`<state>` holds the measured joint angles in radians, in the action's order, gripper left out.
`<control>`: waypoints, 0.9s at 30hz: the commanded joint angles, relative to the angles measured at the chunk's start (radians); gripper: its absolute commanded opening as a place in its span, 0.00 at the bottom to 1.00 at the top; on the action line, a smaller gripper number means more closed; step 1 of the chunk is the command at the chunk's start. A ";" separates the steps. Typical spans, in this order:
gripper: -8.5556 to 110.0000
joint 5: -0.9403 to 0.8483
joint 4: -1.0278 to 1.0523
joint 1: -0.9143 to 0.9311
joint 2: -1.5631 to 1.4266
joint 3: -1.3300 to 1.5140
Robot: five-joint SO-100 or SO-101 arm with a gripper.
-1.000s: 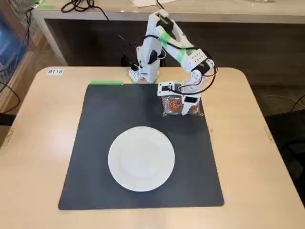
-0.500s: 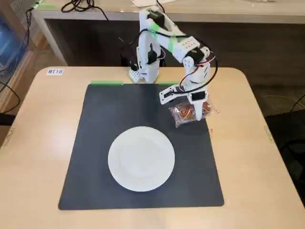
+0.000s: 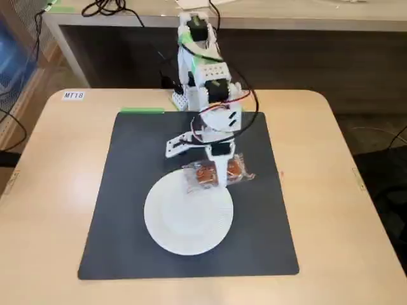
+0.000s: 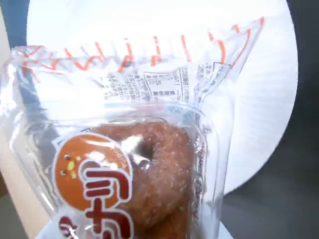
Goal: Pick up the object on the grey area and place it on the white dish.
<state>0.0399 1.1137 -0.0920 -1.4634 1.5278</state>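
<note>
A clear plastic packet of brown doughnuts (image 3: 202,175) with an orange label hangs in my gripper (image 3: 219,170), over the far edge of the white dish (image 3: 187,213). The gripper is white, points downward and is shut on the middle of the packet, whose ends stick out on both sides. In the wrist view the doughnut packet (image 4: 149,169) fills most of the frame, with the white dish (image 4: 259,99) below and behind it. I cannot tell whether the packet touches the dish. The dish lies on the dark grey mat (image 3: 127,190).
The grey mat (image 4: 284,199) covers the middle of a light wooden table (image 3: 51,190). The arm's base (image 3: 197,89) stands at the mat's far edge, with cables around it. A green tape strip (image 3: 141,110) lies at the mat's far left corner.
</note>
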 commanded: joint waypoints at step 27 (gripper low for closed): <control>0.29 -0.035 0.485 0.060 -0.201 -0.360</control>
<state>-0.0138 1.5815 -0.0245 -1.4143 1.1536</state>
